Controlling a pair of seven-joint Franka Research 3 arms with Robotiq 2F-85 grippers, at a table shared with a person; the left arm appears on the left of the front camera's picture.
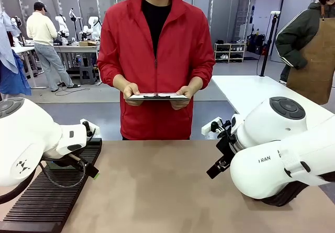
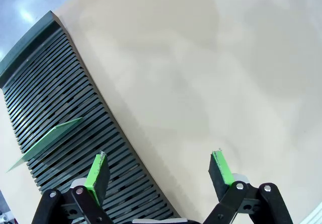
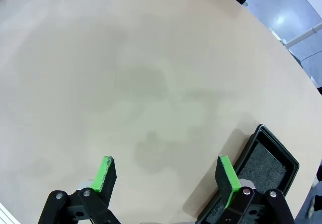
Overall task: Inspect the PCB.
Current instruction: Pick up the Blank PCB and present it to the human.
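The PCB (image 2: 48,141), a thin green board, stands on edge in a slot of the black slotted rack (image 2: 60,83), leaning slightly. In the left wrist view my left gripper (image 2: 158,176) is open and empty above the rack's edge and the bare table, with the PCB off to its left. From the front, my left gripper (image 1: 91,171) hangs over the rack (image 1: 47,201) at the table's left. My right gripper (image 3: 166,176) is open with nothing between its fingers, above bare tabletop. It sits at the table's right in the front view (image 1: 215,168).
A person in a red jacket stands at the far side, holding a clipboard (image 1: 158,96) in both hands. A shallow black tray (image 3: 261,173) lies on the table just right of my right gripper. The tan tabletop (image 1: 157,191) stretches between the arms.
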